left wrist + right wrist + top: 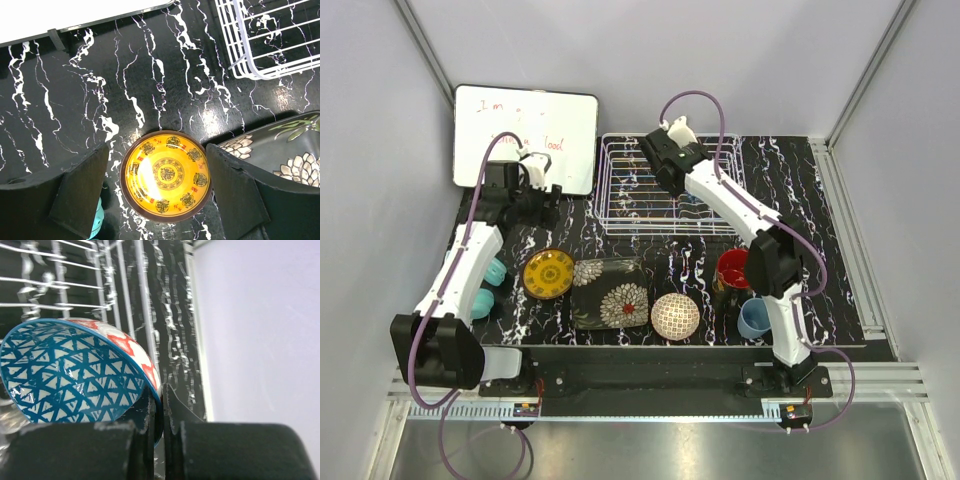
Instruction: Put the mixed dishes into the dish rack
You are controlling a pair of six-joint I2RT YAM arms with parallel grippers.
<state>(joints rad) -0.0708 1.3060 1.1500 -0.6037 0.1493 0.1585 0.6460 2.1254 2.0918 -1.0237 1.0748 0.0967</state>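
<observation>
Right hand (162, 390) was clenched on the rim of the blue patterned bowl (75, 375), which it held tilted on edge above the dish rack (638, 195), the wires lying just beyond and below the bowl. Left hand (157, 187), spread and holding nothing, hung over the yellow round plate (166, 175) on the desk (75, 100), with the rack beyond to its right. On the far whiteboard (525, 130), the red word "I'm" was legible.
</observation>
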